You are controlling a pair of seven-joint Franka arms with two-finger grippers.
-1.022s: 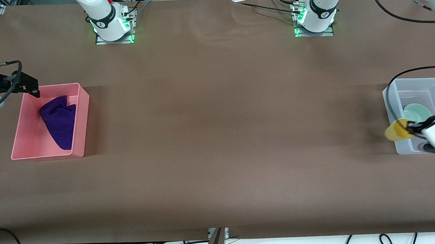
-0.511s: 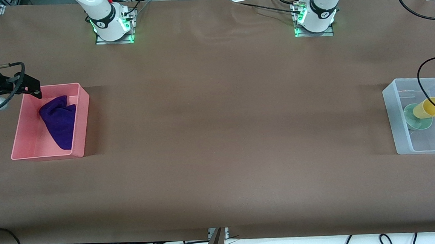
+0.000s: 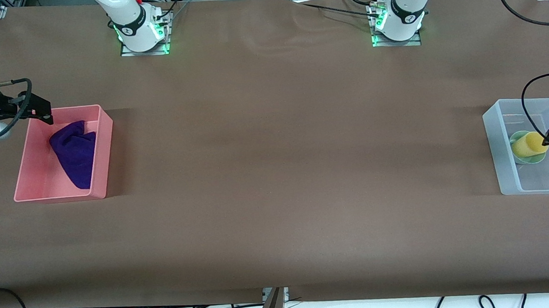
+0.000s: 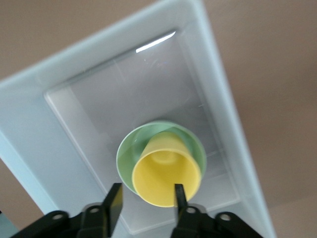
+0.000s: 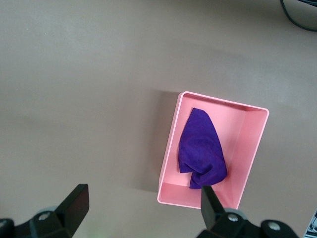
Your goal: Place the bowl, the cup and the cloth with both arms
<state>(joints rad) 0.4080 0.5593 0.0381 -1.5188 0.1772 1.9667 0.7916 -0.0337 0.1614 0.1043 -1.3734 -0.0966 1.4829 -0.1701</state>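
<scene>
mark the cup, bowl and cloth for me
cup [image 4: 166,173], left wrist view, on its inner wall.
bowl [image 4: 126,153], left wrist view, on the rim showing beside the cup.
cloth [image 3: 75,154], front view, on the middle of the fabric.

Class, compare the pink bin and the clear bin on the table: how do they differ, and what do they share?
The pink bin is opaque; the clear bin is see-through. The pink bin holds a purple cloth; the clear bin holds a green bowl and a yellow cup. Both are open-topped rectangles.
</scene>
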